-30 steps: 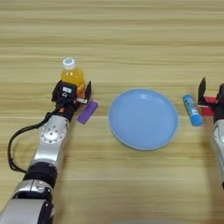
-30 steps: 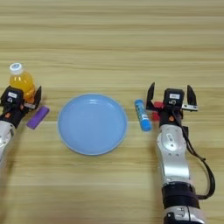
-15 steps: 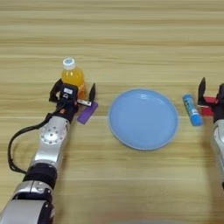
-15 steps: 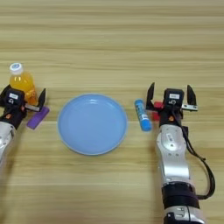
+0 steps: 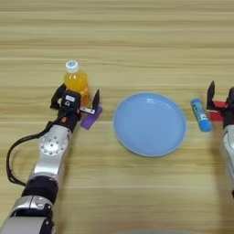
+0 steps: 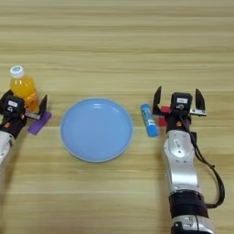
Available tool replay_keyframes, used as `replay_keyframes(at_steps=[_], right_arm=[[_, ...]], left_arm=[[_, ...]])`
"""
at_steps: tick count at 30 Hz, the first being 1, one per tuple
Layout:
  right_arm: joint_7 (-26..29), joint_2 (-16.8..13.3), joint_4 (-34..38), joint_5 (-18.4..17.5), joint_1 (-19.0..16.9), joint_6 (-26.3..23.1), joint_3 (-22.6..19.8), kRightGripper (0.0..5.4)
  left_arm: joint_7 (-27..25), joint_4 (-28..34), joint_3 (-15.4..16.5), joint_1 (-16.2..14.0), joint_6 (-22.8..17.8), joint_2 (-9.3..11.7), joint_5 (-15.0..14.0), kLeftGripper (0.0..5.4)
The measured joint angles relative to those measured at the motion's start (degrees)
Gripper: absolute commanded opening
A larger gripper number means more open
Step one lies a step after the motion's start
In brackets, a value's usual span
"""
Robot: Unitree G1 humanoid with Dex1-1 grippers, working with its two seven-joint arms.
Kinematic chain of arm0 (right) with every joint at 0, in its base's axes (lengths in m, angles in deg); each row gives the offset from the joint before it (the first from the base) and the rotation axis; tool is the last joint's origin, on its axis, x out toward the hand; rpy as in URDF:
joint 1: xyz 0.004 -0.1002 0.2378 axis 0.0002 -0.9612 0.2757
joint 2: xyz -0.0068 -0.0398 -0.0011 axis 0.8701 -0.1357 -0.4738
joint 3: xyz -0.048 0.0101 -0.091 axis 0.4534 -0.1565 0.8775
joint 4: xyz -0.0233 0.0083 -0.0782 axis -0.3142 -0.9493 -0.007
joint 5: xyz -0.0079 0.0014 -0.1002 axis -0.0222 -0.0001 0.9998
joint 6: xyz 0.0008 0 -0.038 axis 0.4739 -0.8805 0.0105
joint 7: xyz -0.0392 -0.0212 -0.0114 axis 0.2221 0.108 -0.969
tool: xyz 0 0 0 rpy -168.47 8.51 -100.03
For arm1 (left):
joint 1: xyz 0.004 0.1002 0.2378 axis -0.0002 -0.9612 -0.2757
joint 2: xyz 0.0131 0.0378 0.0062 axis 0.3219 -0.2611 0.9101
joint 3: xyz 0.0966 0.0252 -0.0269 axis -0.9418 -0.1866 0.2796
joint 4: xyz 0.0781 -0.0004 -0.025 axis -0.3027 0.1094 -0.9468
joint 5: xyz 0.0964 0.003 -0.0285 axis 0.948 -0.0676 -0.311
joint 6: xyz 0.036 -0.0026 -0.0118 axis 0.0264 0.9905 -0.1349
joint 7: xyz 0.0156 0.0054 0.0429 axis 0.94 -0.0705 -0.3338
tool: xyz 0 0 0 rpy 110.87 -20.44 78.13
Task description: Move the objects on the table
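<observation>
Table (image 5: 137, 41): light-brown wood, long horizontal grain lines. Bottle (image 5: 76, 82): clear, orange drink, white cap. Block (image 5: 91, 119): flat purple. Plate (image 5: 150, 124): plain pale blue. Tube (image 6: 148, 120): bright blue, paler end. My left gripper (image 5: 77, 99): black fingers, silver-grey forearm. My right gripper (image 6: 178, 100): black fingers, red piece beside them.

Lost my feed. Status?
Left pincer open over purple block, beside orange bottle. Right pincer open by blue tube. Plate between.
</observation>
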Motion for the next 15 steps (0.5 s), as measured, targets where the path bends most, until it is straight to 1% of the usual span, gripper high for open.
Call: replay_keyframes(at_steps=[3,6,8,10,15], right_arm=[[-0.1,0.0,0.0,0.0,0.0,0.0,0.0,5.4],[-0.3,0.0,0.0,0.0,0.0,0.0,0.1,5.4],[-0.4,0.0,0.0,0.0,0.0,0.0,0.1,5.4],[-0.5,0.0,0.0,0.0,0.0,0.0,0.1,5.4],[-0.8,0.0,-0.1,0.0,0.3,0.0,0.2,5.4]], left_arm=[[-0.1,1.5,0.0,-1.3,-0.3,0.2,0.0,5.39],[-0.2,5.4,-0.2,-3.1,-1.3,0.2,0.0,5.39],[-0.6,7.7,-0.9,-4.4,-2.1,0.2,0.0,5.39],[-0.8,9.2,-1.3,-5.7,-2.4,0.0,0.0,5.39],[-1.1,10.6,-1.5,-6.8,-3.1,0.1,0.0,5.39]])
